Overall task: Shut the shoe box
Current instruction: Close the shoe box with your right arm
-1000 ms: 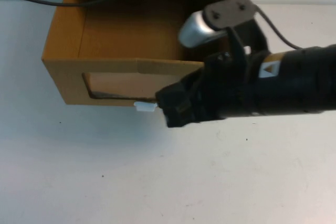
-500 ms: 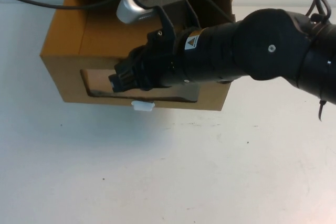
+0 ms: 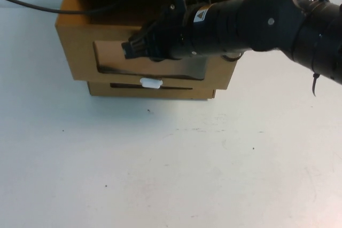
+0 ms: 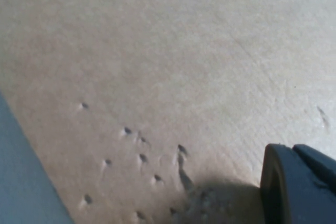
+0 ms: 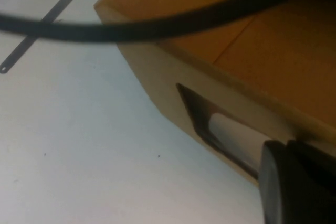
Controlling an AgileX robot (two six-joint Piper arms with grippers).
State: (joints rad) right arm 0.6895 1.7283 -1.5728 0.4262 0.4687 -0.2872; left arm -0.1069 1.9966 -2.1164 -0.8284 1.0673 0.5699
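One hand, the right hand (image 3: 130, 49), fingers' state unclear, presses the shoe box (image 3: 77, 41) front, its drawer sliding rearward; left hand (image 4: 299, 184) rests against cardboard.

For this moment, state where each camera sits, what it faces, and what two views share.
High view: raised on the robot's side, angled down at the table; right gripper at the shoe box front.
Left wrist view: pressed near plain cardboard; left gripper at the edge.
Right wrist view: faces the box's window; right gripper visible.
High and right wrist views share box and table.
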